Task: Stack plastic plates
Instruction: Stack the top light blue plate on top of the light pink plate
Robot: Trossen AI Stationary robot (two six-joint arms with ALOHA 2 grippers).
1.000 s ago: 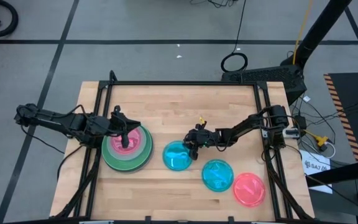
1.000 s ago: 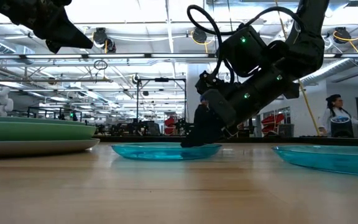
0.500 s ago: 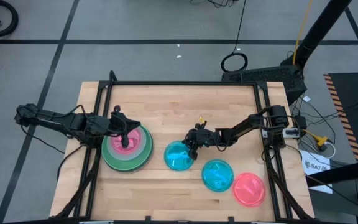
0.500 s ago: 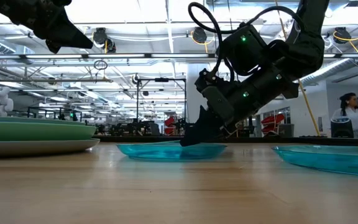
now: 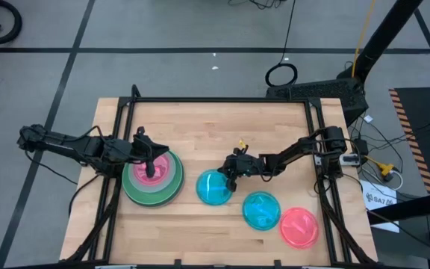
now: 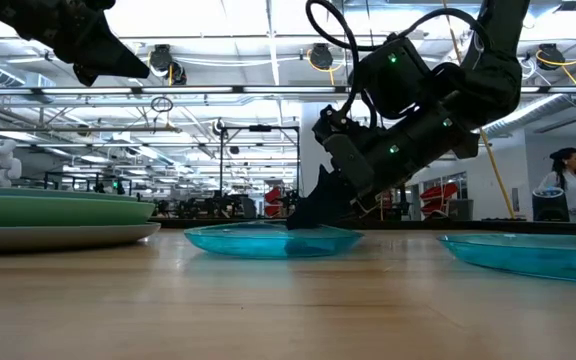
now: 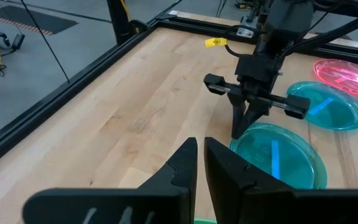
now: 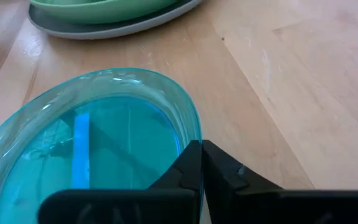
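At desk centre: right gripper (image 5: 230, 177) pinched closed on rim of round translucent cyan plastic plate (image 5: 213, 187); left gripper (image 5: 151, 158) closed, empty, above plate stack (image 5: 152, 178).

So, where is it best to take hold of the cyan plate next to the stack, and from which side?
Grip the raised rim of the cyan plate on its edge toward the right gripper, coming down from that side. The plate lies flat on the table, so only the thin upturned rim probably offers a pinch. The gripper's jaws look shut at that edge now.
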